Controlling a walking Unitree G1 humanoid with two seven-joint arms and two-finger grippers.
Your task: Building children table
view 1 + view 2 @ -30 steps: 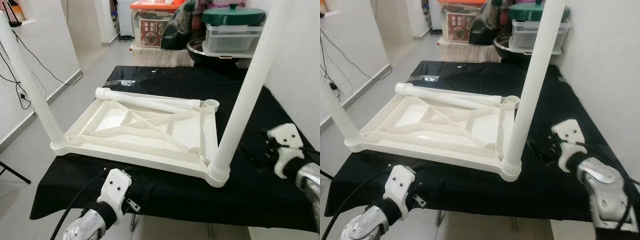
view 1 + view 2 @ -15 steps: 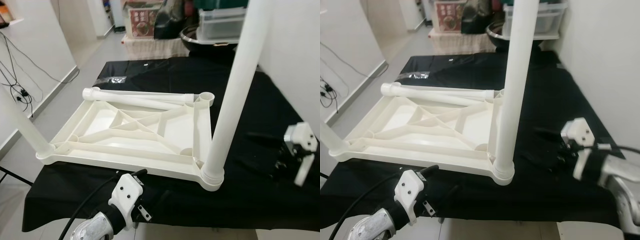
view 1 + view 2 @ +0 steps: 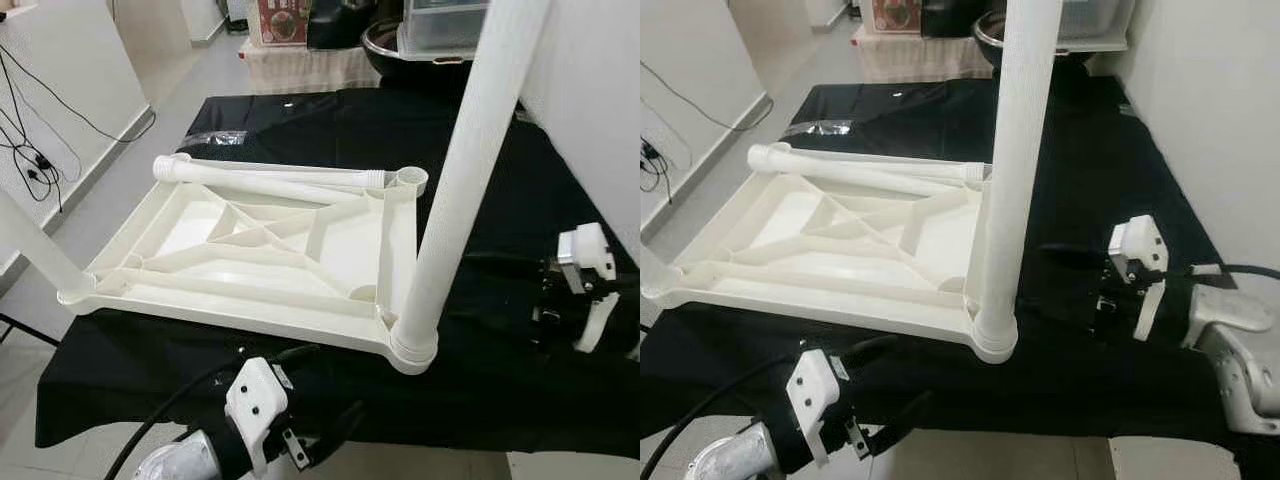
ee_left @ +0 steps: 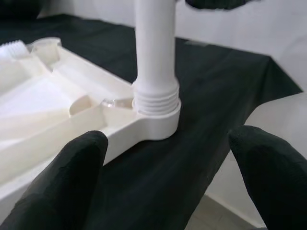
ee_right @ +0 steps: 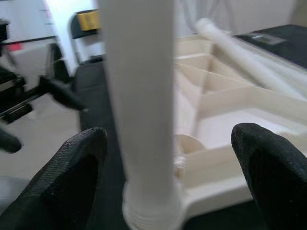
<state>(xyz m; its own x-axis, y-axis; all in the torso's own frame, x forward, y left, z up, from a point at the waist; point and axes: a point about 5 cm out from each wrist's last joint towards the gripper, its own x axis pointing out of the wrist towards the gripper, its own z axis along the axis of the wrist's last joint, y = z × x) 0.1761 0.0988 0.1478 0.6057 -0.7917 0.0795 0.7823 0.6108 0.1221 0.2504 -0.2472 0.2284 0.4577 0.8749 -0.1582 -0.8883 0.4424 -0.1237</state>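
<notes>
A white plastic tabletop [image 3: 250, 265] lies upside down on a black cloth [image 3: 480, 390]. One white leg [image 3: 470, 170] stands upright in its near right corner socket [image 3: 412, 345]. Another leg [image 3: 30, 250] stands in the near left corner. A loose leg [image 3: 270, 180] lies along the far edge. My left gripper [image 3: 325, 390] is open, low at the table's front edge, pointing at the near right socket [image 4: 156, 108]. My right gripper [image 3: 1080, 290] is open over the cloth, just right of the upright leg [image 5: 139, 96], its fingertips [image 5: 72, 172] pointing at it but short of it.
A white wall runs close along the table's right side. Storage boxes and a dark bowl [image 3: 430, 35] stand behind the table. A clear plastic bag [image 3: 215, 138] lies on the far left of the cloth. Cables [image 3: 30, 150] hang by the left wall.
The camera has tilted down and moved closer. My left gripper has risen toward the front edge near the right socket. My right gripper has swung in toward the upright leg.
</notes>
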